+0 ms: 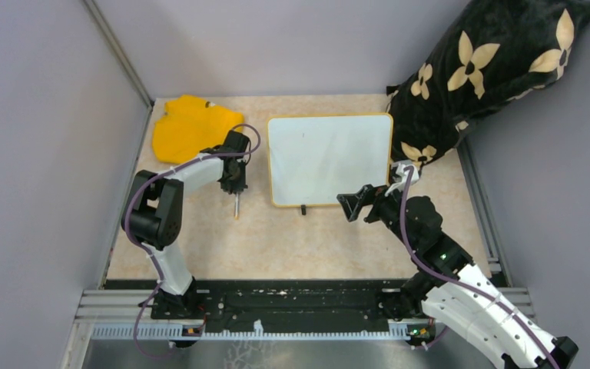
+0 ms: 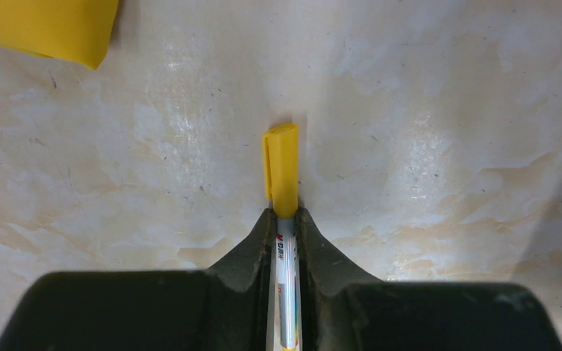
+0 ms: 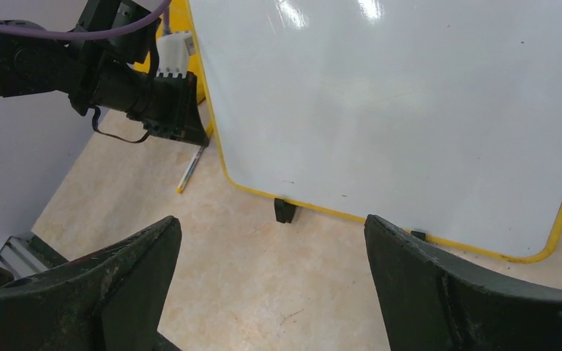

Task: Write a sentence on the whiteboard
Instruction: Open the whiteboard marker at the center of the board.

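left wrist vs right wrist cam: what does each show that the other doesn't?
Left wrist only: the grip up close, with the left end effector fingers pressed on the marker barrel below its yellow cap. Right wrist only: the whiteboard, blank, a black clip foot on its near edge, and the right end effector wide open short of it. Both: the marker lying on the table, with the left end effector on it.

Pillow (image 1: 492,69) at right of whiteboard (image 1: 329,157)
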`<act>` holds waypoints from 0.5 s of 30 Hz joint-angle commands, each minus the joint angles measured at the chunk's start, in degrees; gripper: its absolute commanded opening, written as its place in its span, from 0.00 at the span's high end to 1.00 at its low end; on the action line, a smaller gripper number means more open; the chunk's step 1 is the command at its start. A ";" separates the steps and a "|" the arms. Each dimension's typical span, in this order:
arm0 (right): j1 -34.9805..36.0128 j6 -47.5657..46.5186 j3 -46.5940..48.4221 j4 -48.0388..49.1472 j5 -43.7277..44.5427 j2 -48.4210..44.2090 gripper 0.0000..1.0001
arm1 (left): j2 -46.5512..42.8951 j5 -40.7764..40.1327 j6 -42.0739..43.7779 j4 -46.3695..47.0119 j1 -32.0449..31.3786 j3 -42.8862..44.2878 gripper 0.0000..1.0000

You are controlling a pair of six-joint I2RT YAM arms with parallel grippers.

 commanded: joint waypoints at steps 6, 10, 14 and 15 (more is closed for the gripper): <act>0.32 -0.86 1.41 0.49 0.85 -1.30 0.06 | 1.86 -4.76 -1.84 -4.70 0.49 -3.32 1.00; 0.32 -0.88 1.58 0.12 0.86 -1.41 0.06 | -2.77 -8.99 -3.53 -5.65 0.54 -3.76 1.00; 0.38 -0.80 1.71 0.20 0.55 -1.26 0.06 | -9.94 -11.02 -4.82 -6.62 0.59 -4.27 1.00; 0.36 -0.77 1.83 0.20 0.37 -1.17 0.06 | -11.68 -11.19 -4.97 -6.98 0.57 -4.29 1.00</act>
